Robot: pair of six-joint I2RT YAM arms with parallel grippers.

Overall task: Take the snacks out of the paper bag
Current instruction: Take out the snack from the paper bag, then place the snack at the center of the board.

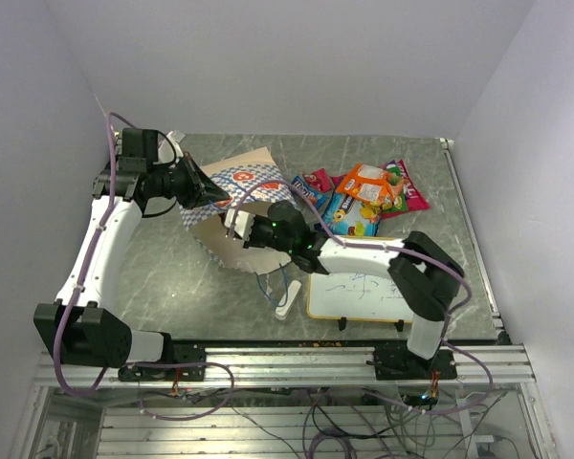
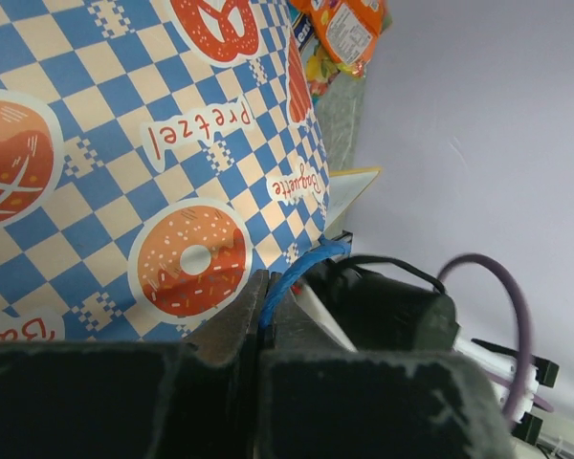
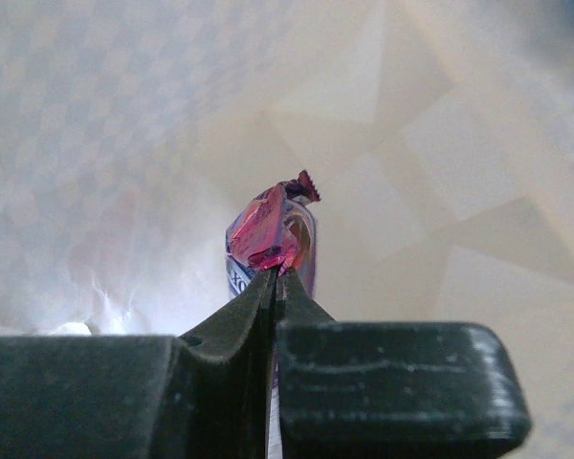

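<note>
The one paper bag [image 1: 244,177] lies on its side on the counter [image 1: 172,277], mouth toward the arms. The left hand [image 2: 265,287] is clenched on a blue cord handle [image 2: 311,258], most likely to pin the bag and hold the mouth up so it cannot slide while it is emptied. The right hand [image 3: 273,277] is deep inside the bag, pinched tight on the crimped edge of one pink-red packet [image 3: 273,234], a thin grip that looks meant for dragging it out. The other snacks [image 1: 364,196] sit in an overlapping pile right of the bag, about five, though the overlap makes the count unsure. Nearer the arms lie one whiteboard [image 1: 359,287] and one eraser [image 1: 287,304]
</note>
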